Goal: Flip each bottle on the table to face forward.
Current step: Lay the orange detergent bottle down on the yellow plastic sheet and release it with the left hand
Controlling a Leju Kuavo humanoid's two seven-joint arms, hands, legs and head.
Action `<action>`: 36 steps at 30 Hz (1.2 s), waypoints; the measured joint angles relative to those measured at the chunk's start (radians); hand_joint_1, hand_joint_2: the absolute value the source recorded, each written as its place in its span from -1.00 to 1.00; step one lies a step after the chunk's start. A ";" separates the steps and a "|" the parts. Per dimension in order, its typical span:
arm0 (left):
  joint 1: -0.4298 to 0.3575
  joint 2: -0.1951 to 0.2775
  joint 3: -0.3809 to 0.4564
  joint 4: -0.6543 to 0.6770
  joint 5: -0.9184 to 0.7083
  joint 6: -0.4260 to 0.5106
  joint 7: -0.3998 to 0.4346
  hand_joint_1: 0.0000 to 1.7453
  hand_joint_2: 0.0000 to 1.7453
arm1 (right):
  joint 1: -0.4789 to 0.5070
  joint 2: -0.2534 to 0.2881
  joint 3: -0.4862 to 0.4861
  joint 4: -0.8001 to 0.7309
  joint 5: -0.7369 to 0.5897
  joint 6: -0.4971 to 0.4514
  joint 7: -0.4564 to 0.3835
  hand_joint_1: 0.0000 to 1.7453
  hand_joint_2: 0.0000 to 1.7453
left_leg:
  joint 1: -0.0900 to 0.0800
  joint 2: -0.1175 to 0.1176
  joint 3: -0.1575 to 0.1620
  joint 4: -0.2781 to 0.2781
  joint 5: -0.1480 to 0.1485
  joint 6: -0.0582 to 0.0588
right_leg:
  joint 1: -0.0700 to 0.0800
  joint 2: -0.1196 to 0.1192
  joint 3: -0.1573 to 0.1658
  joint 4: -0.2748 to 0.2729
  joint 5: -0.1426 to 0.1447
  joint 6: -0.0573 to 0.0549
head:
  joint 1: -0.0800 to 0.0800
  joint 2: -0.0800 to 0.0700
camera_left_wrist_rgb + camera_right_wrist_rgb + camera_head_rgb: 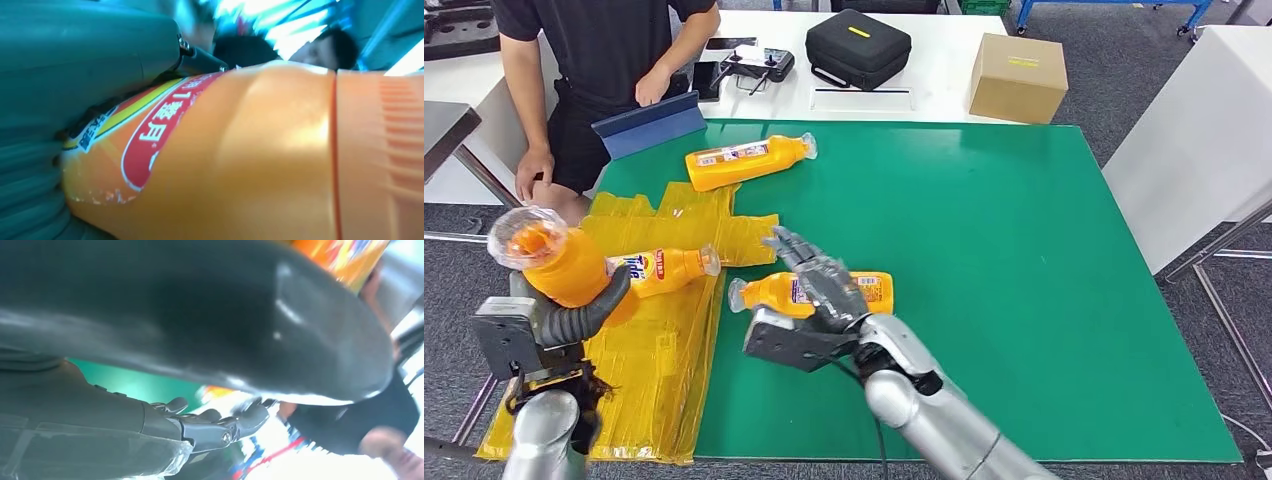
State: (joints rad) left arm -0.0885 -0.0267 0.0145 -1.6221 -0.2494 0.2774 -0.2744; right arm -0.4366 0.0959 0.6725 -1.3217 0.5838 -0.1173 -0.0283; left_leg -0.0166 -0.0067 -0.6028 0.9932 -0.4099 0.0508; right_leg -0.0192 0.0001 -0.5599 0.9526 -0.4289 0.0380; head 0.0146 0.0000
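1. Left hand [574, 310] grips an orange bottle, the held bottle [549, 258], raised off the desk [1024, 300], clear-capped end toward head cam. Left wrist view: bottle body [240, 160] against the grey thumb, label partly readable.
2. Right hand [824, 285] lies w/ fingers spread over the near bottle [864, 290], lying mid-desk; it doesn't grip. Hand covers the label.
3. Right wrist view blurred, thumb [200, 320] blocks most.
4. Bottles: 4. Far bottle [746, 160] at back; fourth bottle [664, 268] on yellow sheet [664, 370].
5. Person [594, 60] at back, head cut off.
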 joint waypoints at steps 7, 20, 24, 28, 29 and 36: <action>0.105 0.096 0.092 -0.004 -0.300 0.068 0.017 1.00 1.00 | 0.007 -0.067 -0.191 -0.087 -0.062 0.046 -0.062 -1.00 -1.00 | 0.000 0.000 0.001 0.000 0.000 0.000 | 0.000 0.000 -0.001 0.000 0.000 0.000 | 0.000 0.000; 0.310 0.188 0.044 -0.072 -0.811 0.228 0.122 1.00 1.00 | -0.025 -0.080 -0.236 -0.087 -0.081 0.084 -0.112 -1.00 -1.00 | 0.000 -0.001 0.000 0.000 0.000 0.000 | 0.000 0.000 -0.001 0.000 0.000 0.000 | 0.000 0.000; 0.344 0.215 -0.003 -0.077 -0.961 0.255 0.167 1.00 1.00 | -0.036 -0.071 -0.237 -0.082 -0.079 0.096 -0.123 -1.00 -1.00 | 0.000 0.000 0.000 0.000 0.000 0.000 | 0.000 0.000 -0.001 0.000 0.000 0.000 | 0.000 0.000; 0.359 0.224 -0.066 -0.064 -1.044 0.300 0.208 1.00 1.00 | -0.053 -0.053 -0.236 -0.066 -0.071 0.110 -0.133 -1.00 -1.00 | 0.000 0.000 0.000 0.000 0.000 0.000 | 0.000 0.000 -0.001 0.000 0.000 0.000 | 0.000 0.000; 0.360 0.226 -0.082 -0.057 -1.052 0.310 0.215 1.00 1.00 | -0.058 -0.049 -0.236 -0.060 -0.069 0.114 -0.137 -1.00 -1.00 | 0.000 0.000 0.000 0.000 0.000 0.000 | 0.000 0.000 0.000 0.000 0.000 0.000 | 0.000 0.000; 0.323 0.227 -0.167 0.026 -1.034 0.378 0.214 1.00 1.00 | -0.088 -0.021 -0.229 -0.002 -0.073 0.121 -0.174 -1.00 -1.00 | 0.000 0.000 0.000 0.000 0.000 0.000 | 0.000 0.000 -0.001 0.000 0.000 0.000 | 0.000 0.000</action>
State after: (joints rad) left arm 0.2341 0.2005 -0.1524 -1.5962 -1.2834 0.6552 -0.0604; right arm -0.5243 0.0749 0.4437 -1.3236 0.5108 0.0038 -0.2020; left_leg -0.0165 -0.0070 -0.6023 0.9930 -0.4098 0.0507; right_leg -0.0191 -0.0001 -0.5604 0.9524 -0.4289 0.0378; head 0.0144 0.0000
